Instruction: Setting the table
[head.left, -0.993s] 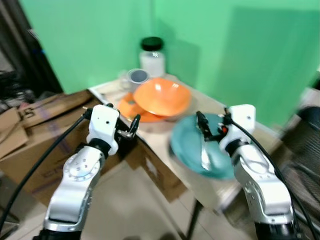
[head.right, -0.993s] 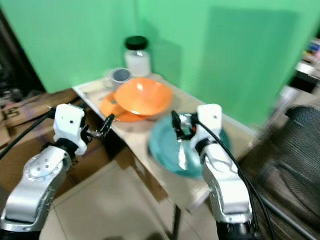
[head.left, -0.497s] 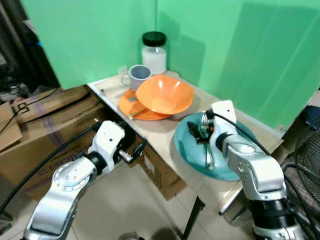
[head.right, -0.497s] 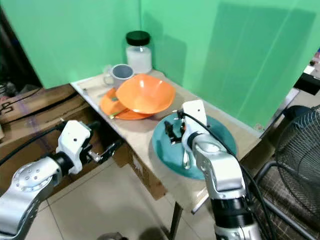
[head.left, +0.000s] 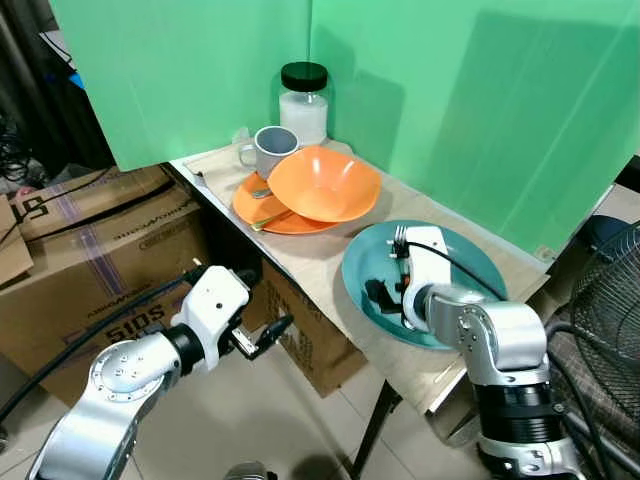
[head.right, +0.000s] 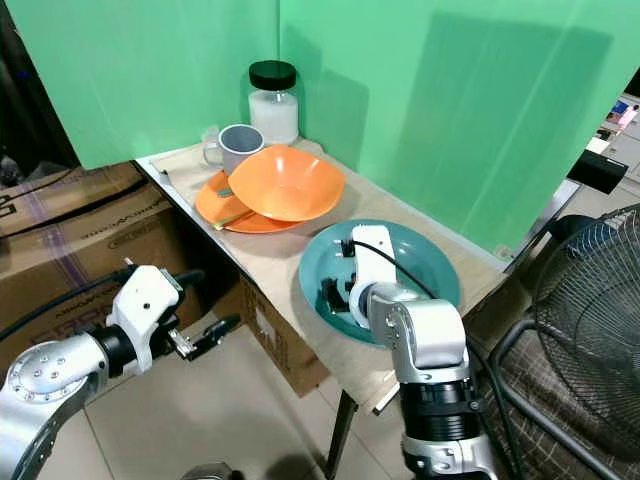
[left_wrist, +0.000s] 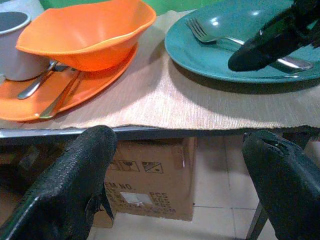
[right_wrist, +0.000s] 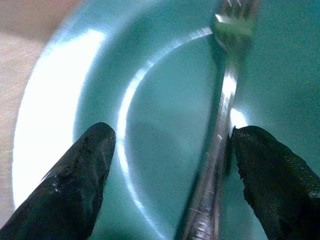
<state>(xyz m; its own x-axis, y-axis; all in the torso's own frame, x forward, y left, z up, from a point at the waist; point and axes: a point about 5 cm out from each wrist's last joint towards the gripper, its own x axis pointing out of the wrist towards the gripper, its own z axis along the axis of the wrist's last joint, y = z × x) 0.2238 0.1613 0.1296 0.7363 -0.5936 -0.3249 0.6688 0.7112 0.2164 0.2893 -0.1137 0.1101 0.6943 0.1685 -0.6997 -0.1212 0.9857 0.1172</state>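
Two grippers are up, and we have the right gripper (right_wrist: 165, 180) low over the round teal plate (head.left: 470, 250), its black fingers (right_wrist: 75, 185) spread wide and holding nothing. Between them lies the silver metal fork (right_wrist: 220, 125), flat in the plate, tines pointing toward the green backdrop (head.left: 480, 100); one finger sits right beside its handle, though we cannot tell if it touches. That plate rests near the front edge of the small beige-topped table (head.left: 310, 250).

Our left gripper (left_wrist: 180, 180) hangs below table height out in front of the table, fingers parted and empty, with a brown cardboard box (left_wrist: 150, 175) under the tabletop ahead of it.

Further back on the table, the orange bowl (head.left: 322, 183) sits tilted on the flat orange plate (head.left: 255, 208), where a spoon (left_wrist: 35, 85) lies beside it. Next to it we see the grey mug (head.left: 272, 149), and behind that the white jar with a black lid (head.left: 304, 95). A dark wire fan (head.right: 590, 300) stands to the robot's right.
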